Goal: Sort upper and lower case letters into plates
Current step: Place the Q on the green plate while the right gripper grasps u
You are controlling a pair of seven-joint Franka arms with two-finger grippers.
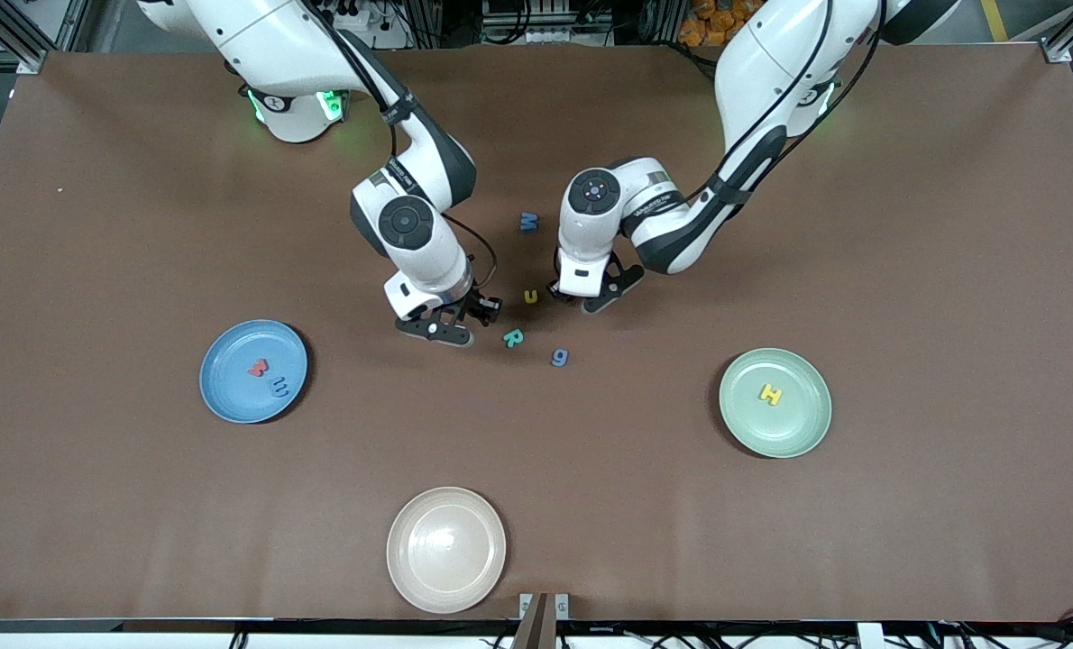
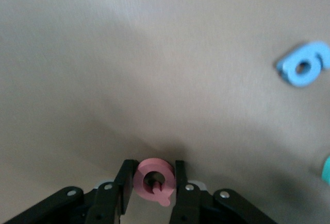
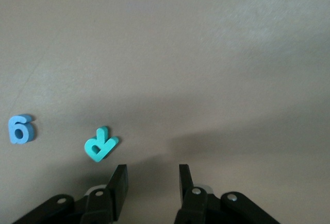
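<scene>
- Left gripper (image 2: 154, 183) pinches the pink Q (image 2: 154, 180) just above the table, presumably bound for the green plate (image 1: 802, 428) with the H (image 1: 771, 394).
- Right gripper (image 3: 149, 183) hangs open and empty beside the R (image 3: 100, 145), likely its next pick.
</scene>
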